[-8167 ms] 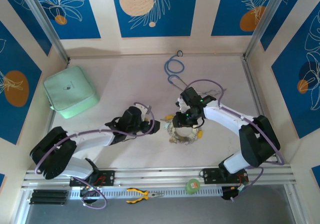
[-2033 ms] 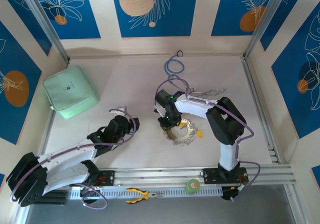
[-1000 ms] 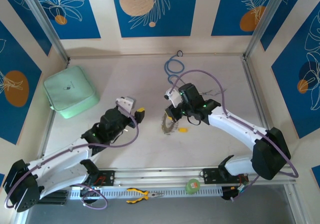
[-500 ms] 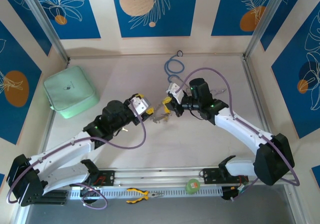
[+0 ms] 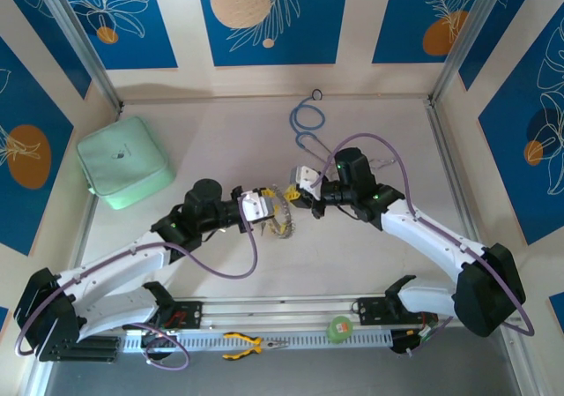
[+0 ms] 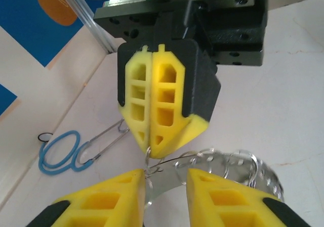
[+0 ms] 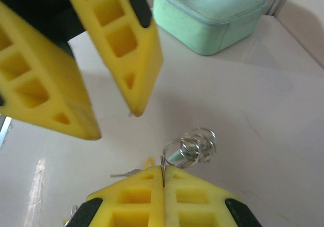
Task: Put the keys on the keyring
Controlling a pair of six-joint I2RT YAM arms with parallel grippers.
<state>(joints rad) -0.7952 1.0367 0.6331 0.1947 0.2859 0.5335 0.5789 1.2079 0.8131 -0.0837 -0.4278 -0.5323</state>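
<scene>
- I saw the right claw (image 6: 152, 145) pressed together, pinching the keyring (image 6: 230, 161) by its wire.
- The left claw (image 6: 166, 181) stood spread, both fingers short of that ring.
- The keyring hung near the middle of the desk (image 5: 203, 140).

A mint-green zipped case (image 5: 123, 162) lies at the left of the table (image 5: 211, 131). At the upper middle, a blue looped tube (image 5: 307, 118) sits just below a tiny black ring (image 5: 316, 94). Along the bottom edge lie yellow-handled pliers (image 5: 251, 345) and, to their right, a small green round object (image 5: 339, 328). Blue floral panels (image 5: 264, 17) line the walls.
</scene>
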